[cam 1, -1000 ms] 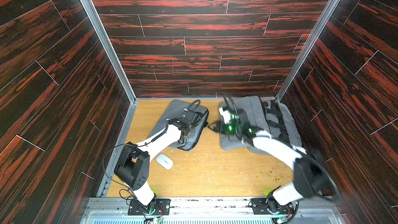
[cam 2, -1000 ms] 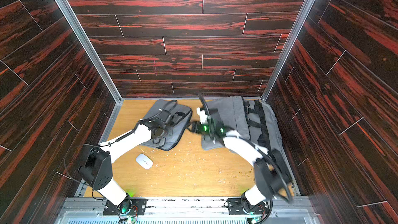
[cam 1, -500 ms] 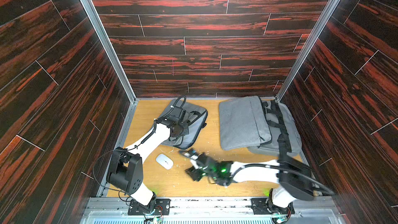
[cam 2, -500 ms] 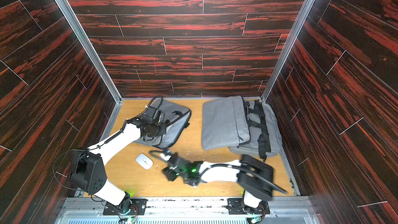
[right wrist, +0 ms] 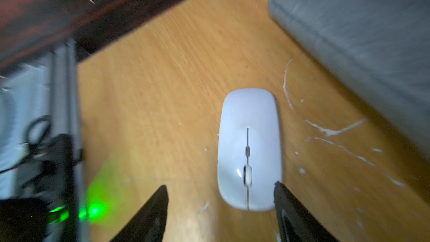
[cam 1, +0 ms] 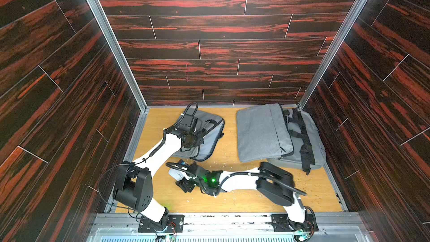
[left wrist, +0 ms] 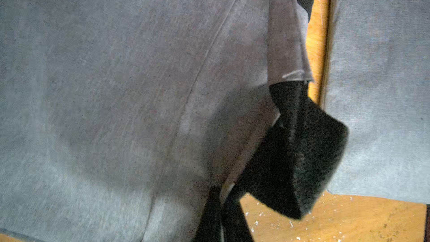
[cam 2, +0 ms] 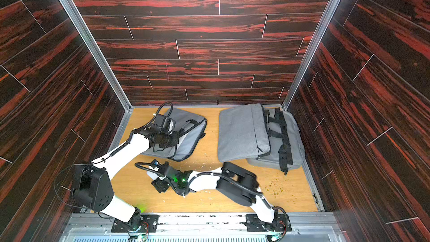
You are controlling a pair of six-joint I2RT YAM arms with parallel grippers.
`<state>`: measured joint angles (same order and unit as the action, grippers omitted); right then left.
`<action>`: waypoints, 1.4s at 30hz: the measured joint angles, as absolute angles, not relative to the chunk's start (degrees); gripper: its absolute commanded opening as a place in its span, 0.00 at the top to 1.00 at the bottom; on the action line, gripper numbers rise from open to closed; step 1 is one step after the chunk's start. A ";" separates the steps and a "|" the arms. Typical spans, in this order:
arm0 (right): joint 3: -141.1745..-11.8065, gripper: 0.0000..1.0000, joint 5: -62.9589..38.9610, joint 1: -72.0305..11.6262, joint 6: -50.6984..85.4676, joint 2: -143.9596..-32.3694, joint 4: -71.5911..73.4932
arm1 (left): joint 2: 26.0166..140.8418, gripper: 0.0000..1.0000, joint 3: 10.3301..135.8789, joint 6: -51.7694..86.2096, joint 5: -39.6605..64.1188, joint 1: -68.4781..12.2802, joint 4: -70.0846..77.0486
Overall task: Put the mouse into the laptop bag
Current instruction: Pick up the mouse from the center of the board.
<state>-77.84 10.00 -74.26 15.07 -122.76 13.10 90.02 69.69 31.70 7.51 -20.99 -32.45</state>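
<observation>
The white mouse (right wrist: 249, 147) lies on the wooden floor (cam 1: 232, 196), partly covered by my right arm in both top views (cam 1: 175, 173) (cam 2: 150, 174). My right gripper (right wrist: 220, 187) (cam 1: 182, 178) is low over it and open. The mouse's near end sits between the fingers, close to one fingertip (right wrist: 279, 188), untouched. The grey laptop bag (cam 1: 207, 140) (cam 2: 188, 140) lies at the back left. My left gripper (left wrist: 221, 215) (cam 1: 197, 136) is shut on the bag's fabric edge beside its black strap (left wrist: 302, 159).
A grey sleeve (cam 1: 260, 131) lies on a second grey bag with black straps (cam 1: 309, 145) at the back right. Dark wood walls close in three sides, and a metal rail (cam 1: 209, 217) runs along the front. Small crumbs dot the floor.
My right arm has swung from the bags at the back right down to the front, over the mouse, and its jaws have widened. My left arm has drawn back slightly, still holding the bag.
</observation>
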 measured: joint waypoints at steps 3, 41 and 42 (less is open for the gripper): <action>-82.98 0.27 10.94 -74.24 14.57 -126.69 9.78 | 90.02 1.00 69.69 31.99 8.25 -20.99 -32.21; -86.39 0.60 13.98 -73.21 15.99 -128.70 -0.01 | 90.02 1.00 69.71 31.48 11.03 -19.81 -31.92; -83.31 0.61 13.72 -73.23 16.32 -126.72 0.75 | 90.02 1.00 69.71 31.46 11.20 -19.75 -31.92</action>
<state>-83.31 13.72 -73.23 16.32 -126.72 0.75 90.02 69.71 31.46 11.20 -19.75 -31.92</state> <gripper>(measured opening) 0.591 0.087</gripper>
